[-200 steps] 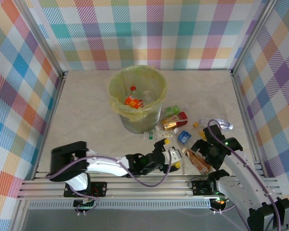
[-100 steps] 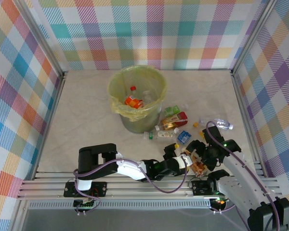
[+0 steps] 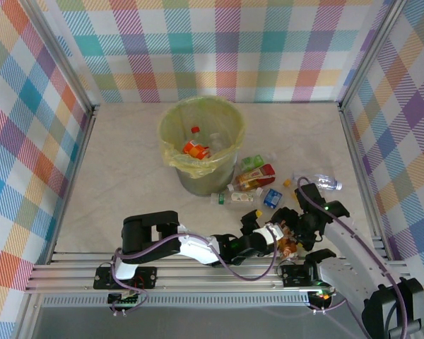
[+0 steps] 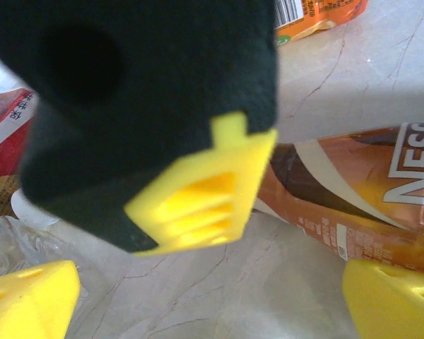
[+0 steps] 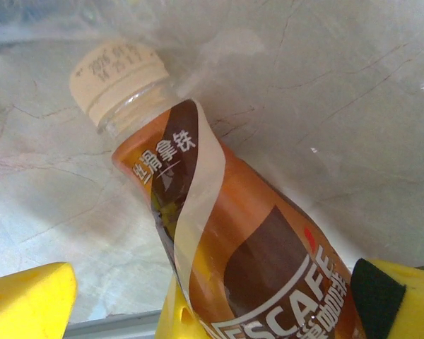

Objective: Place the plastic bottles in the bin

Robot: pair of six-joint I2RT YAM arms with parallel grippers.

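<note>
Top external: the bin [image 3: 206,181] holds an orange-labelled, red-capped bottle [image 3: 196,147].

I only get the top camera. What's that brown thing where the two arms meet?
Observer: The right wrist camera shows a brown Nescafé bottle lying on the table, with its cream cap on.
Operator: Is somebody holding it?
Observer: Not gripped. It lies between the right end effector's open yellow fingers, with a gap on one side.
Operator: And the other arm?
Observer: The left end effector is open too, with bare table between its fingers.
</note>
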